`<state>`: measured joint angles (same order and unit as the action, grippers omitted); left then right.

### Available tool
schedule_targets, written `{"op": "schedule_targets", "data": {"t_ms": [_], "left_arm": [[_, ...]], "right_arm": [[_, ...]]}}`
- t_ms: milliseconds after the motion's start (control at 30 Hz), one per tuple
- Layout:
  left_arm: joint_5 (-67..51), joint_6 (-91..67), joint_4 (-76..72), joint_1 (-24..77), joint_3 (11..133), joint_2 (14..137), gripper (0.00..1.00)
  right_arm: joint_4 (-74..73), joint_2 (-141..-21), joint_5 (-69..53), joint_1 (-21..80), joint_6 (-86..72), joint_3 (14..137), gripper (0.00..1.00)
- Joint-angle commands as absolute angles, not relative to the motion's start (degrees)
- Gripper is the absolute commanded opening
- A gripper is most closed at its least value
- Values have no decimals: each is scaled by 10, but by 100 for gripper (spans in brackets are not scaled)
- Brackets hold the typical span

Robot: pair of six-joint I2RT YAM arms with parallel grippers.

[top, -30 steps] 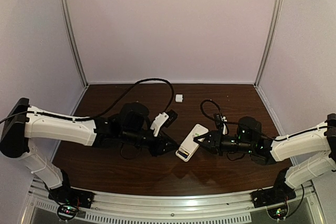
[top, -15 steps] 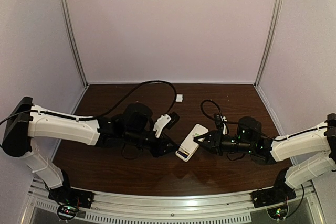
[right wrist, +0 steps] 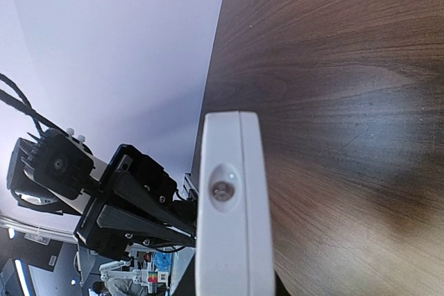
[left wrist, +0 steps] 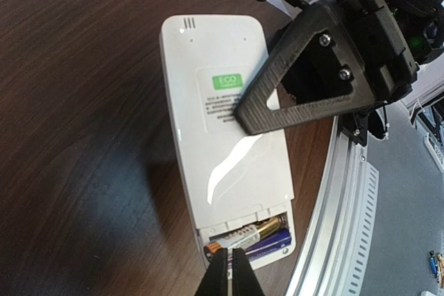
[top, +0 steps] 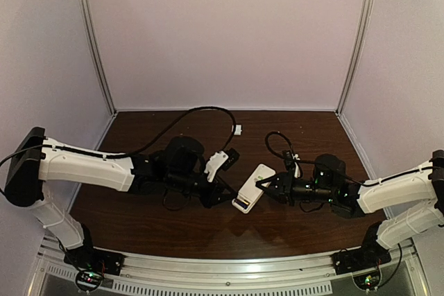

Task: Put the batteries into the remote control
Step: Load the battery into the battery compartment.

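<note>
Left gripper: jaws pinched fully together, with nothing visible between them. The tips sit at the open compartment on the remote's near end, right at the batteries. We cannot tell whether they touch.

Batteries: two lie side by side in the compartment. We cannot confirm that they are fully seated.

Remote: back up, cover off, held well above the table.

Right gripper: clamped on the remote's far part, with one finger across its back.

Step, as we judge it: seating the batteries.

Next move: a short, gentle downward press with the closed tips on the nearer battery. Meanwhile the right gripper must hold the remote steady so it does not tip.
</note>
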<state>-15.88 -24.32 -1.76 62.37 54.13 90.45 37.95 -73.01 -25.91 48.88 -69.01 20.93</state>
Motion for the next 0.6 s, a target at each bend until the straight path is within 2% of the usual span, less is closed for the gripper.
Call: {"op": "schedule_targets", "data": {"t_ms": [0, 500, 567], "left_arm": [[-162, -234, -22, 628, 558, 918, 2], [-161, -231, -15, 639, 562, 928, 0], [-151, -231, -12, 638, 558, 920, 5]], "right_arm": [[405, -721, -255, 491, -694, 212, 0], [409, -712, -248, 491, -699, 211, 0], [406, -710, -248, 491, -699, 209, 0]]}}
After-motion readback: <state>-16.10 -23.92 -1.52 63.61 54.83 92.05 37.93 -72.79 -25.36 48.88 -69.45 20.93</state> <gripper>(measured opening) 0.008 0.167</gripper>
